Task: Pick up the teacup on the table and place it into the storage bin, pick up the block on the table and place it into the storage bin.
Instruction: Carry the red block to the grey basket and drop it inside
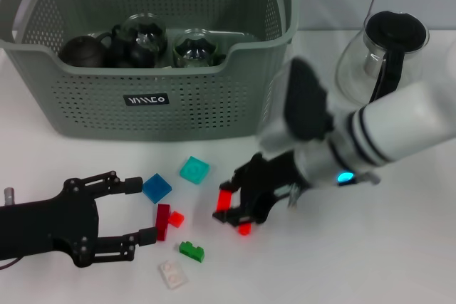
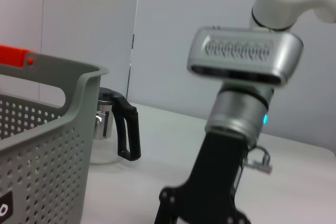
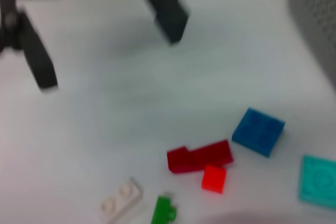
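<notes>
The grey-green storage bin (image 1: 92, 101) stands at the back left, also seen in the left wrist view (image 2: 47, 140). A dark pot (image 1: 82, 49) and two glass cups (image 1: 146, 33) lie inside it; I see no teacup on the table. My right gripper (image 1: 235, 213) hovers over the table in front of the bin, shut on a bright red block (image 1: 225, 201). Loose blocks lie to its left: blue (image 1: 157, 188), teal (image 1: 194, 169), dark red (image 1: 163, 220), small red (image 1: 176, 218), green (image 1: 191, 250) and white (image 1: 172, 274). My left gripper (image 1: 141, 211) hovers open beside the dark red block.
A glass jug (image 1: 377, 55) with a black lid and handle stands at the back right, also visible past the bin (image 2: 107, 135). The right arm (image 2: 241, 119) fills the middle of the left wrist view. The right wrist view shows the same loose blocks, such as the blue one (image 3: 258, 131).
</notes>
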`<state>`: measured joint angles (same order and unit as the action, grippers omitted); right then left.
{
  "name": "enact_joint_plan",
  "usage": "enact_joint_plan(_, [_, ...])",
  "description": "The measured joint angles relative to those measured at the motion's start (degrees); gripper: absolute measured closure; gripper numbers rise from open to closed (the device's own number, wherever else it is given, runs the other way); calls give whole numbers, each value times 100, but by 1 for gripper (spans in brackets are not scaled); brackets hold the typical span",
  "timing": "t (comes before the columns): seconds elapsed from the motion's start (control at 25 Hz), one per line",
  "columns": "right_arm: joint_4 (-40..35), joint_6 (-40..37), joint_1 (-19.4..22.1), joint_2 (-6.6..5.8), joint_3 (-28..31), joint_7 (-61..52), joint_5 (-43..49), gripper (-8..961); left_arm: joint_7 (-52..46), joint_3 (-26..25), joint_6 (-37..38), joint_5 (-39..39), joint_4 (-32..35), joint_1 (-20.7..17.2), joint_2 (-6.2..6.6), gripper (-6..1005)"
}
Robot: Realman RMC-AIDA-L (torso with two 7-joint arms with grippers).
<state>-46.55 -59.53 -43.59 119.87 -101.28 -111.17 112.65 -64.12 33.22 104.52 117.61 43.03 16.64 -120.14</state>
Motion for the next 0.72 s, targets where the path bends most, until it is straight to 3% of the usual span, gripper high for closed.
enact_joint_plan(0.08, [-256, -768, 19, -62, 910, -102, 158, 448, -1, 0, 4, -1, 8, 0, 0, 170])
enact_joint_plan(0.12, [-256, -768, 19, -62, 910, -102, 158, 448, -2, 0, 6, 0, 10, -1, 1, 170])
enact_joint_plan(0.2, [-632, -1604, 27, -103, 1699, -328, 241, 448, -2, -5, 9, 0, 10, -2, 0, 170])
enact_joint_plan(0.44, [-1984, -3455, -196, -93, 3459, -1095, 167, 447, 17, -19, 4, -13, -12, 10, 0, 170])
enact_joint_plan(0.6, [-2582, -3499, -889, -134, 4227, -1899, 192, 446, 22, -20, 2, -17, -10, 89, 0, 169])
enact_joint_plan(0.72, [-2413, -3039, -1433, -156, 4442, -2155, 538, 446, 13, -26, -1, -18, -12, 155, 0, 169])
